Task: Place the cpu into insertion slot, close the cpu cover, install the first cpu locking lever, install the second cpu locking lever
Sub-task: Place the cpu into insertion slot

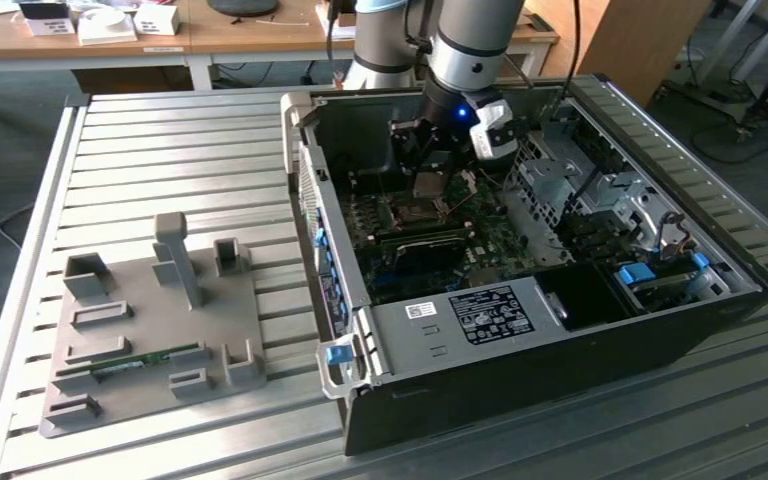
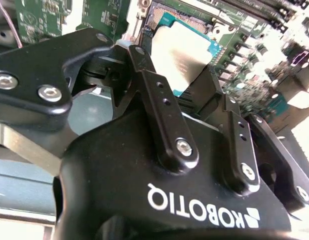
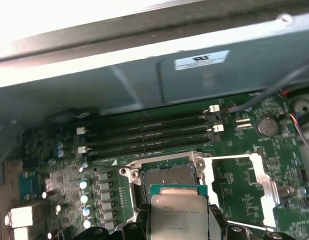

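cpu clamped between the gripper fingers, held over the insertion slot, not seated. cpu cover flipped open beside the slot, memory slots just beyond. Arm reaches straight down into the open computer case.

One computer case is sitting on the counter, with one grey fixture plate carrying one green memory stick. One arm is bearing one hand, which is gripping one cpu. One insertion slot and one cpu cover are showing, along with what seem to be four memory slots.
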`<state>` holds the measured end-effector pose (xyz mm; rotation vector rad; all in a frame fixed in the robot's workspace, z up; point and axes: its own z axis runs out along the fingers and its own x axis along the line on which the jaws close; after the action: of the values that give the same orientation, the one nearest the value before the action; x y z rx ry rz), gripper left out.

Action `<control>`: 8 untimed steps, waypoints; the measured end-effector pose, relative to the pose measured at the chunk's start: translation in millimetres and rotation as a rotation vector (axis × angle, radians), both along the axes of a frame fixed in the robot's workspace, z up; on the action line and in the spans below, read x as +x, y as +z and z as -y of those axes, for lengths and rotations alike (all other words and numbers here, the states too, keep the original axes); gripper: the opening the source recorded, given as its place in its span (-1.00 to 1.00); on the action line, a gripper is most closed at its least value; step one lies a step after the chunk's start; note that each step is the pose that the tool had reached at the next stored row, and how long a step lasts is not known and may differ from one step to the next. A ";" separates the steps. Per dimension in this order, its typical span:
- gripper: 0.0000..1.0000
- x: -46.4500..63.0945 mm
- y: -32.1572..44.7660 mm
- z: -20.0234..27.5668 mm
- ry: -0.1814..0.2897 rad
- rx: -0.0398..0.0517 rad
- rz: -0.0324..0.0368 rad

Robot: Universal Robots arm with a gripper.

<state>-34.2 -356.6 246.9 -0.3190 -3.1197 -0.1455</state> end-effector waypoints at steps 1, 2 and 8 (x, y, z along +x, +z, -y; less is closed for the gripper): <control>0.08 0.0 -0.1 0.0 -0.018 0.0000 0.0000; 0.08 0.0 -0.1 0.0 -0.029 0.0001 0.0000; 0.08 0.0 -0.1 0.0 -0.033 0.0000 0.0000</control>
<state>-34.1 -356.6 246.8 -0.3700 -3.1156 -0.1457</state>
